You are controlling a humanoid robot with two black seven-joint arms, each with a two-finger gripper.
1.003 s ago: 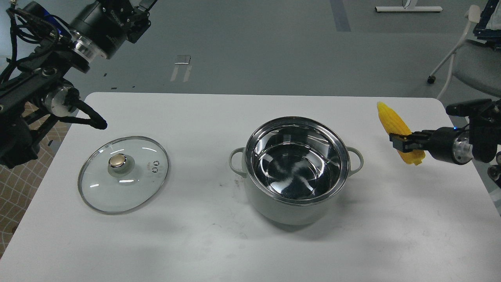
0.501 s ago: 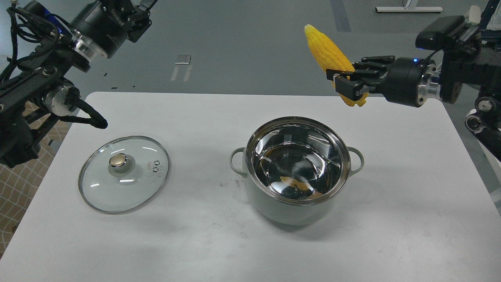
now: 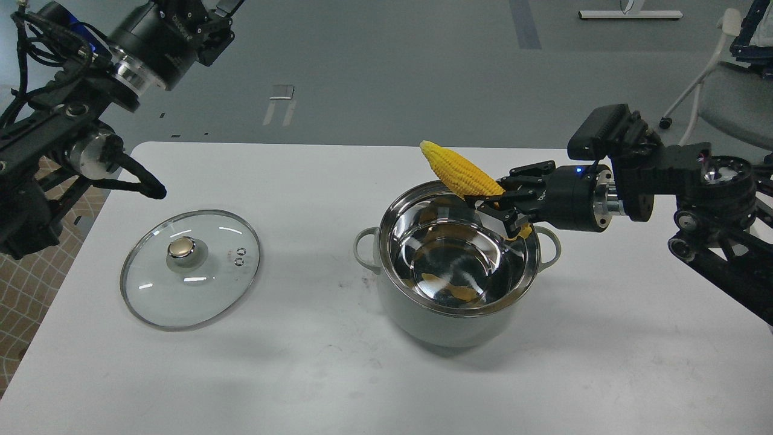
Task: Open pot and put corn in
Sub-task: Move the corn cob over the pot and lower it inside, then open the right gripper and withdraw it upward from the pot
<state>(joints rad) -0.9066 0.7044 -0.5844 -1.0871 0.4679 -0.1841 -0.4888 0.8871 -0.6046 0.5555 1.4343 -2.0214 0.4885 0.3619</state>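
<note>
Right tool pinching the corn near its thick end, black fingers pressed against both sides of the cob. Corn held tilted above the far right part of the pot, tapered tip pointing up and to the left past the rim, thick end low over the shiny interior, yellow reflections visible on the steel inside. Cob not resting on the pot's bottom. Pot open, standing upright on the white bench right of centre, both loop handles visible. Glass lid lying flat on the bench well to the left of the pot, brass-coloured knob up. Left tool raised at the top left, largely cut off by the frame edge; spread or pressed together, cannot tell. Chair beyond the bench at far right.
</note>
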